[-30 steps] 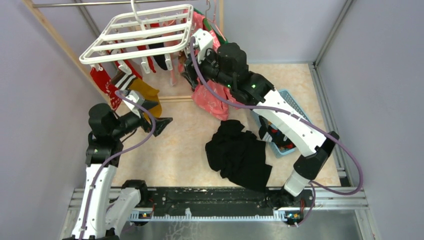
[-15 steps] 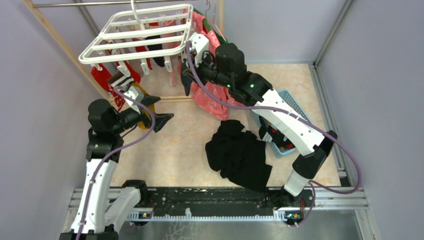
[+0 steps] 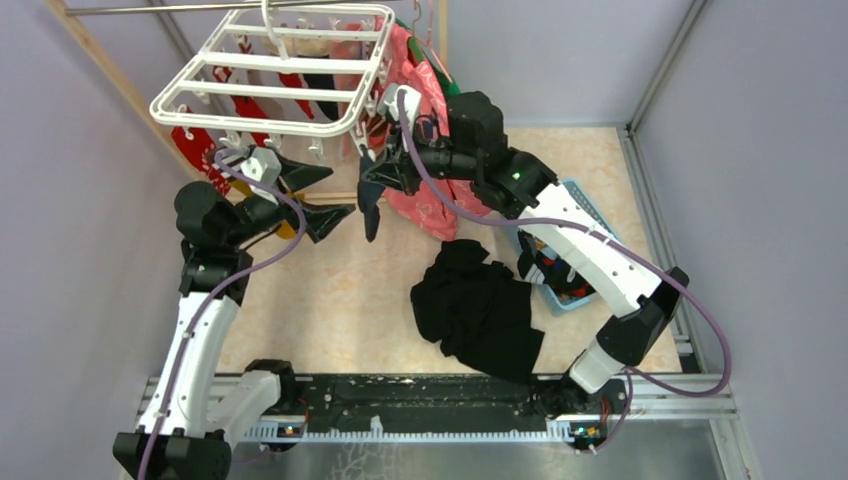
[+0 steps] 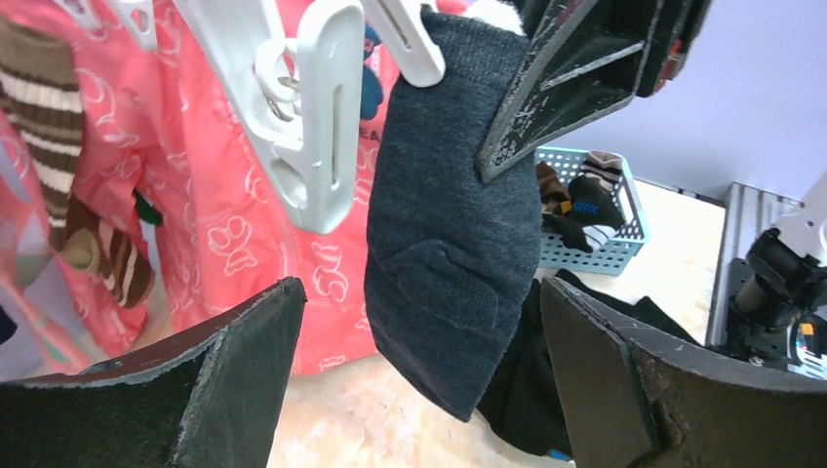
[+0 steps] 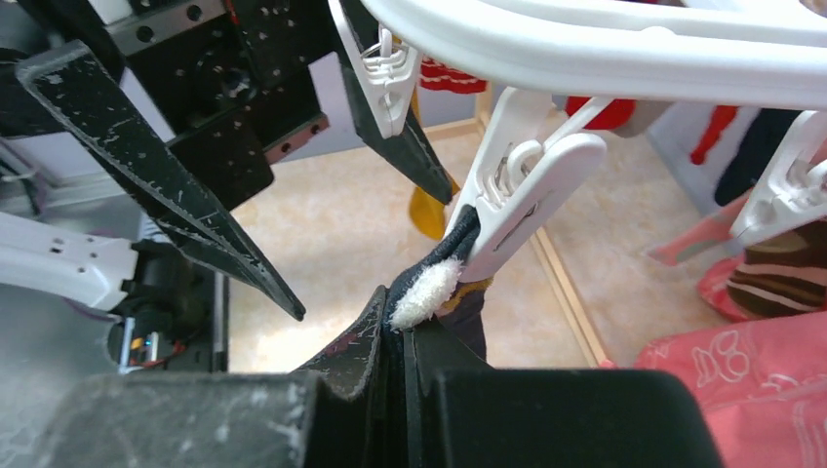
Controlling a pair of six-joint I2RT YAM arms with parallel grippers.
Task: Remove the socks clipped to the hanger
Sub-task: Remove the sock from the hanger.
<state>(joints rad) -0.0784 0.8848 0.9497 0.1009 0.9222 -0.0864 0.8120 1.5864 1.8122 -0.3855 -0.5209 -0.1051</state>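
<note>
- Pinching the cuff of a dark grey knit sock [image 4: 453,244], the right pincer [image 5: 395,327] sits beneath a clip [image 5: 522,210] of the white plastic grid hanger [image 3: 270,95].
- The left pincer [image 3: 338,192] is spread beside the sock, with a pink printed shirt [image 4: 224,224] behind.

The sock [image 4: 453,263] hangs under the hanger's [image 5: 585,44] right edge, just right of the left hand [image 4: 419,292].

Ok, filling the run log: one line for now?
right gripper: shut on dark sock | dark sock: clipped to hanger | left gripper: open, empty
</note>
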